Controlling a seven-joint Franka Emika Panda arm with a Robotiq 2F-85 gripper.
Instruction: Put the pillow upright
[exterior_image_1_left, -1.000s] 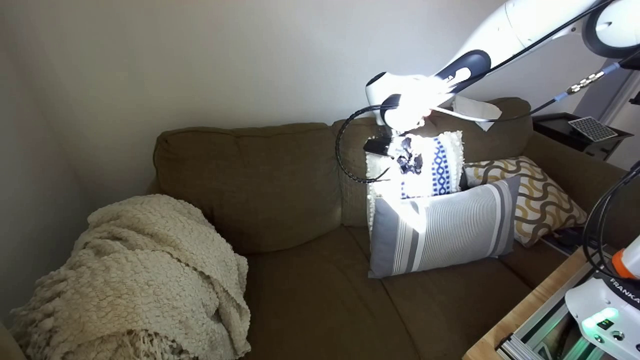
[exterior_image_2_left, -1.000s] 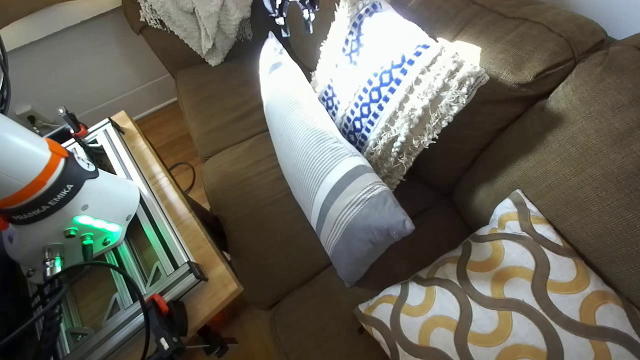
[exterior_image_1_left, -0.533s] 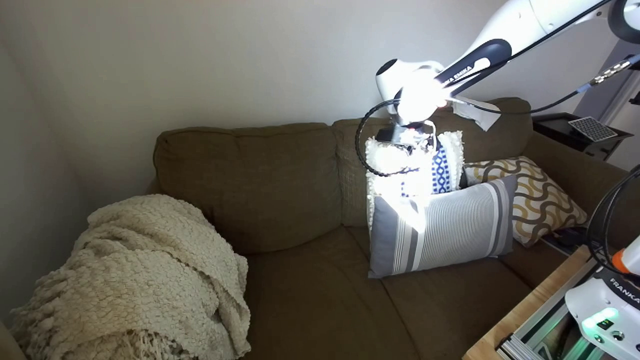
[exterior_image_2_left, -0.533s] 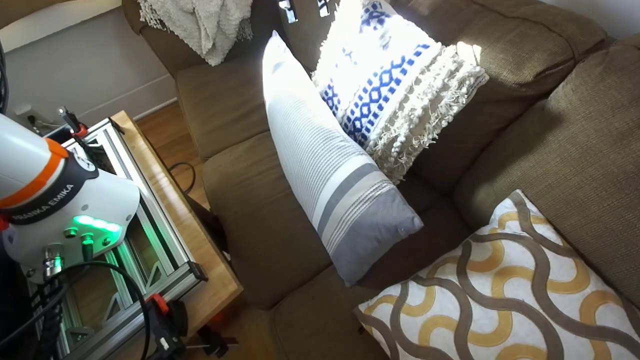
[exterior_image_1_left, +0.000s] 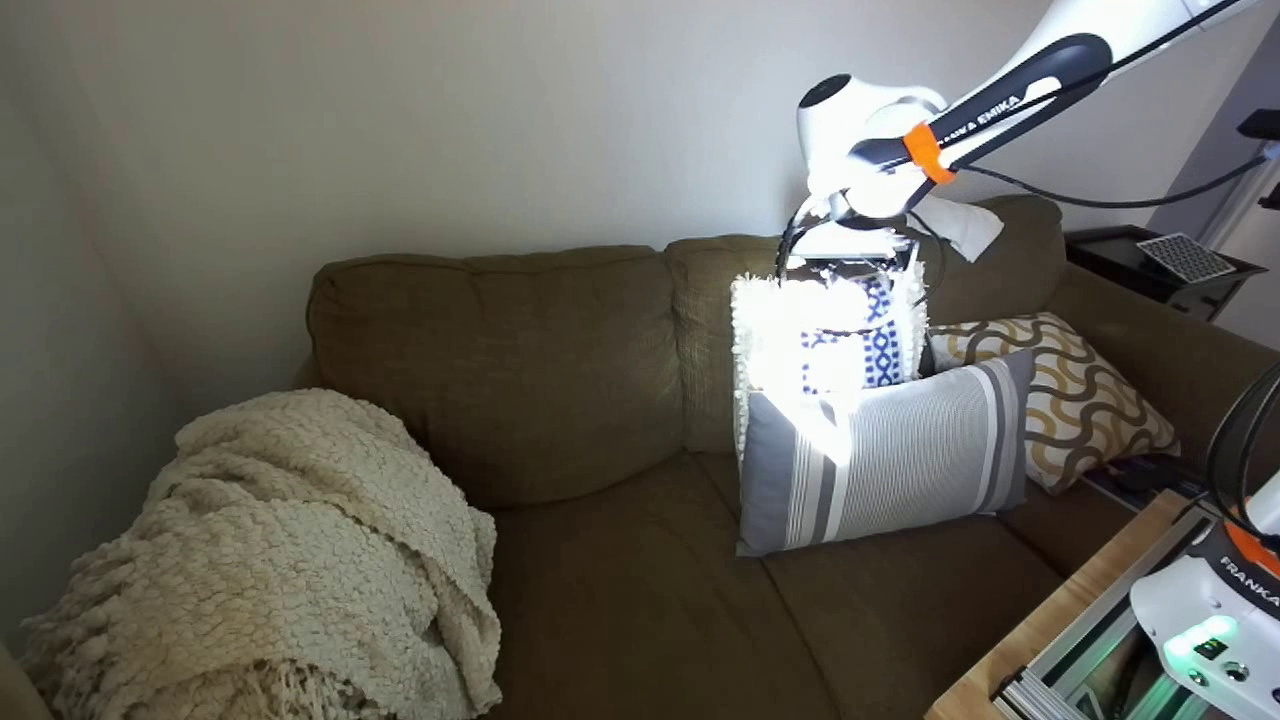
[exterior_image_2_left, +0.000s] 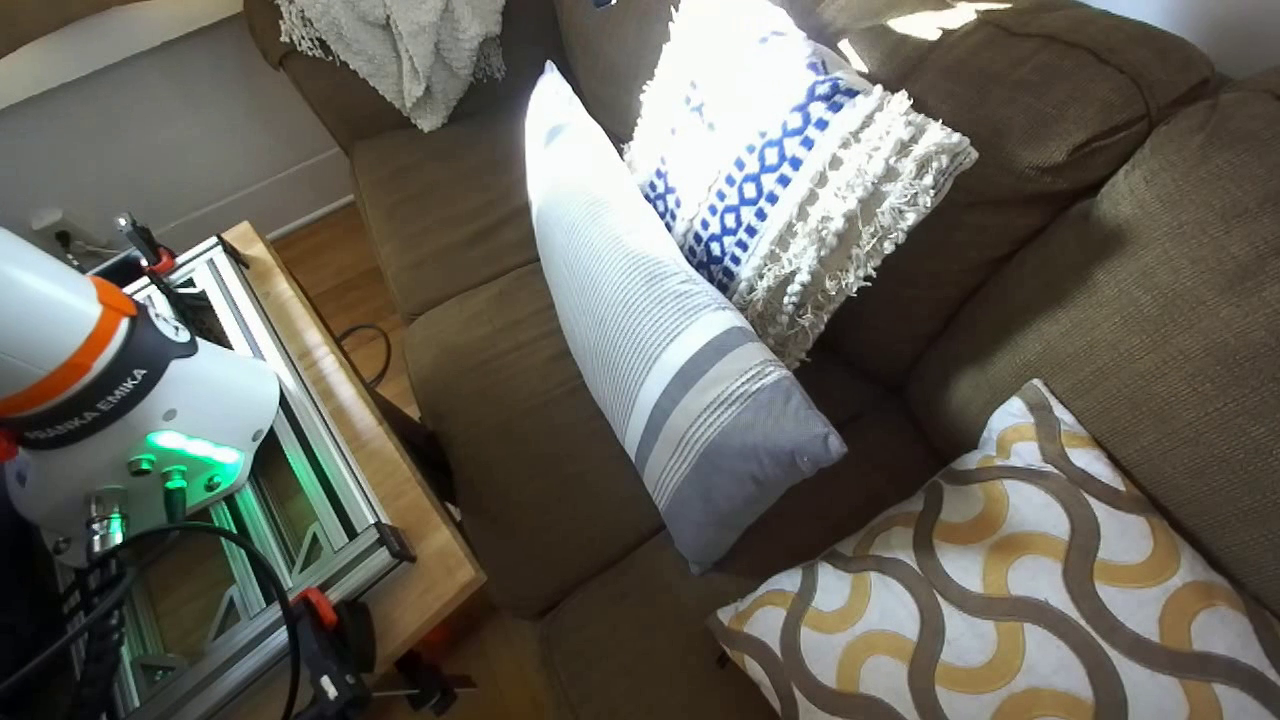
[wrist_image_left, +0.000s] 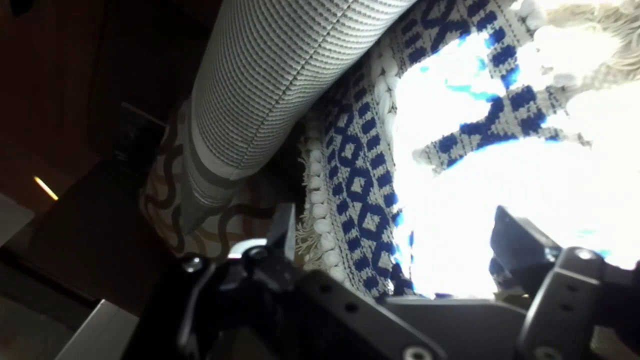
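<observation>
Robot base (exterior_image_2_left: 190, 392) reads "FRANKA EMIKA" — hand (wrist_image_left: 395, 229) spread near patterned pillow (exterior_image_2_left: 775, 165).

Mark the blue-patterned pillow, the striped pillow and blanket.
Blue-patterned pillow (exterior_image_2_left: 772, 160), in an exterior view: blue band.
Striped pillow (exterior_image_1_left: 900, 455), in an exterior view: striped middle.
Blanket (exterior_image_1_left: 290, 550), in an exterior view: heaped middle.

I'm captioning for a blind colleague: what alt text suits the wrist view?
Spread fingers before a cream-white pillow with navy-blue bands, partly washed out by glare; contact is unclear. To its left in the picture, a striped pillow slants down from the top edge, with part of a wavy-patterned pillow behind its lower end.
</observation>
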